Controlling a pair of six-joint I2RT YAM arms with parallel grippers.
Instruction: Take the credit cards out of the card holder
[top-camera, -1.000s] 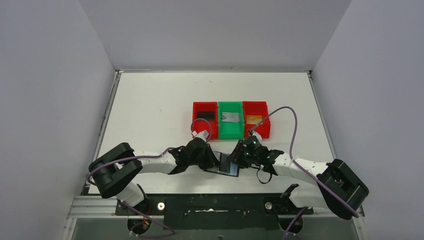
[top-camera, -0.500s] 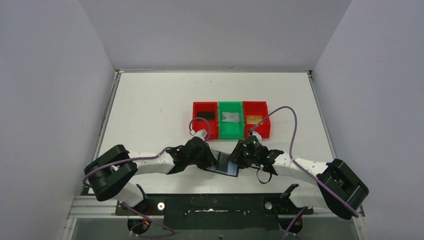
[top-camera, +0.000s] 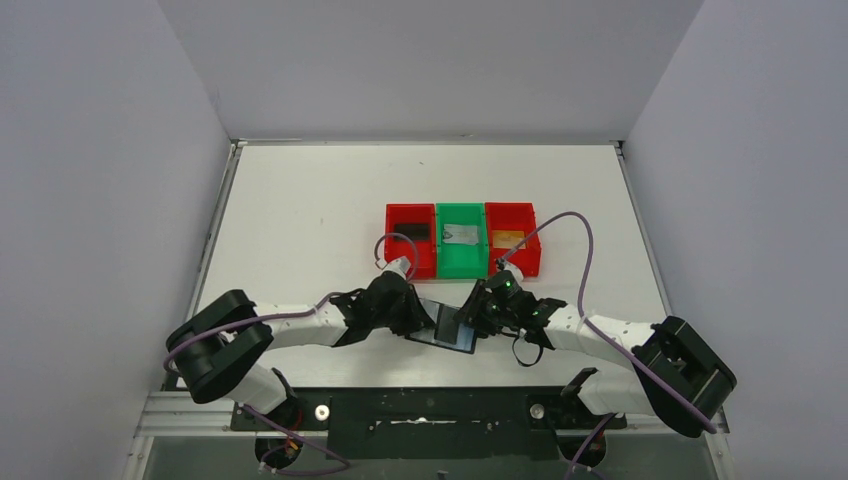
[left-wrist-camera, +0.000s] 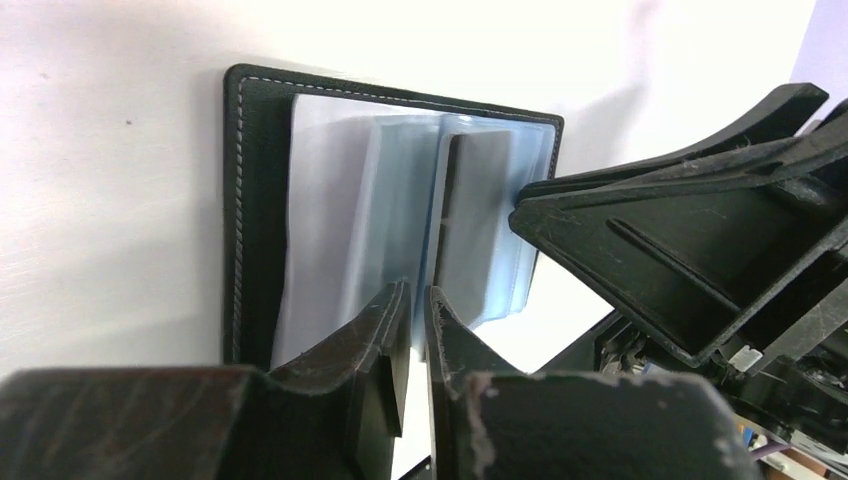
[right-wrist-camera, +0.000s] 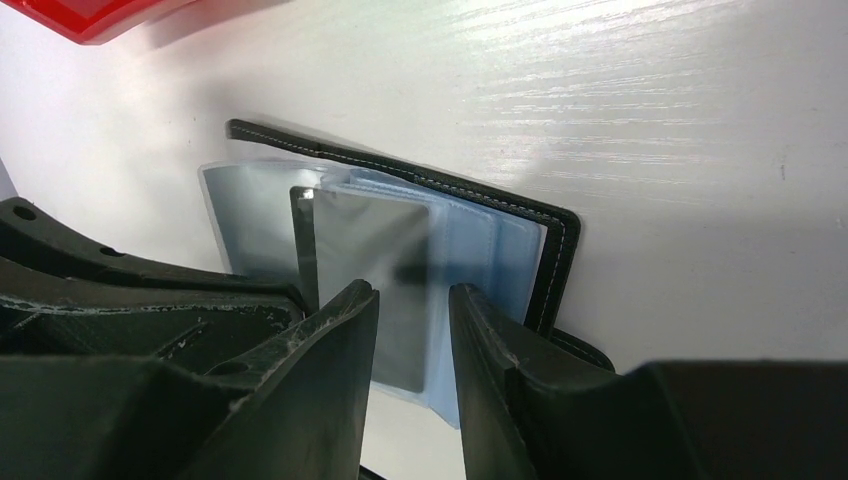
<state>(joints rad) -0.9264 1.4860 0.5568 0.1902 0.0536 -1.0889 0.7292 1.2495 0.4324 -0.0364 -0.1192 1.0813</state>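
The small black folding card holder (left-wrist-camera: 250, 200), laid open on the white table (left-wrist-camera: 100, 150), is seen just ahead of the left gripper (left-wrist-camera: 412, 297), whose jaws are nearly closed at a clear bluish plastic sleeve (left-wrist-camera: 330, 200) (a pinch cannot be confirmed), while the right gripper (right-wrist-camera: 412, 292) is set half open over a dark grey card (right-wrist-camera: 370, 240).

white table (top-camera: 300, 200), green bin (top-camera: 461, 269) touching left red bin (top-camera: 391, 245), right red bin (top-camera: 522, 266)

The left arm (top-camera: 300, 322) and right arm (top-camera: 590, 335) stretch low and inward from their bases, with their wrists nearly meeting in the middle. The left jaws stand almost together, a thin slit between them. The right jaws stand partly apart.
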